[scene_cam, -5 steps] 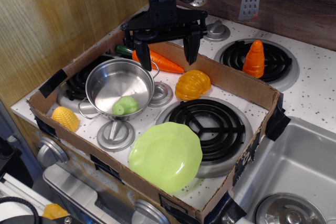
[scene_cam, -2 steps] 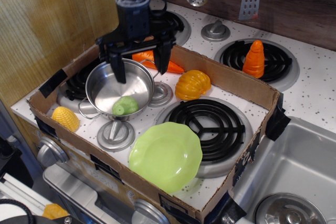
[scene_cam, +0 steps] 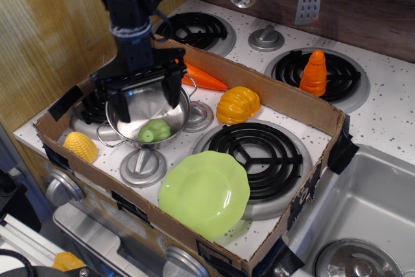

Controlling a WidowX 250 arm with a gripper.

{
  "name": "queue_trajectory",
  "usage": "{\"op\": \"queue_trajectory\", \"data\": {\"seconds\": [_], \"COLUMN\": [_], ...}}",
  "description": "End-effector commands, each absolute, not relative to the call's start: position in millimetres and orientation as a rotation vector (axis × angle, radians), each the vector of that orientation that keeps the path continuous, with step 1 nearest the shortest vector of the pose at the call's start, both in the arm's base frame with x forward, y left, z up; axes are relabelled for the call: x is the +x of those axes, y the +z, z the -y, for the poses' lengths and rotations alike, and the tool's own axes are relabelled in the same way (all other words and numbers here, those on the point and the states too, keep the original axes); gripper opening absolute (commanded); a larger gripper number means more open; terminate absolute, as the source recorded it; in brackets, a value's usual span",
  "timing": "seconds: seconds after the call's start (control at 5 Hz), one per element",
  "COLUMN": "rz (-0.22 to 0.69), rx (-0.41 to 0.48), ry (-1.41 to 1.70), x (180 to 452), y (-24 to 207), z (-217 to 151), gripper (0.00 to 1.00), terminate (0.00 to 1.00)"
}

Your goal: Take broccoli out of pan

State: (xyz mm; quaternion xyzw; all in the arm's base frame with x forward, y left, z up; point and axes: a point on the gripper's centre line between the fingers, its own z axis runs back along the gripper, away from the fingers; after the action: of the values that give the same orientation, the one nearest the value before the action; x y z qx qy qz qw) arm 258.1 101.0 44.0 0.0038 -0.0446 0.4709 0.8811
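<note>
The pale-green broccoli (scene_cam: 154,130) lies inside the shiny steel pan (scene_cam: 170,123), near its front right wall. The pan stands on the front left burner inside a cardboard box. My black gripper (scene_cam: 146,100) hangs over the pan, open, with one finger at the left and one at the right of the pan's mouth. It is just above and behind the broccoli and holds nothing.
A lime-green plate (scene_cam: 205,192) leans at the box's front wall. Yellow corn (scene_cam: 80,145) lies at the front left, an orange squash (scene_cam: 237,104) right of the pan and a carrot (scene_cam: 203,77) behind it. An orange cone toy (scene_cam: 314,72) stands on the far right burner. A sink (scene_cam: 363,218) is at right.
My gripper has moved left and toward the front, from above the carrot to over the pan, and has come lower. The broccoli and pan have not moved.
</note>
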Motion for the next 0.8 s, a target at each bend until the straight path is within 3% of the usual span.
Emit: {"op": "queue_trajectory", "data": {"seconds": [0.0, 0.4, 0.6], "rz": [0.121, 0.08, 0.08], "rx": [-0.027, -0.03, 0.012], "ry": [0.98, 0.941, 0.895], "x": [265, 263, 259], "y": [36, 22, 20], "z": [-103, -86, -80], "gripper": [1.0, 1.0, 1.0], "terminate": [0.0, 0.0, 0.0]}}
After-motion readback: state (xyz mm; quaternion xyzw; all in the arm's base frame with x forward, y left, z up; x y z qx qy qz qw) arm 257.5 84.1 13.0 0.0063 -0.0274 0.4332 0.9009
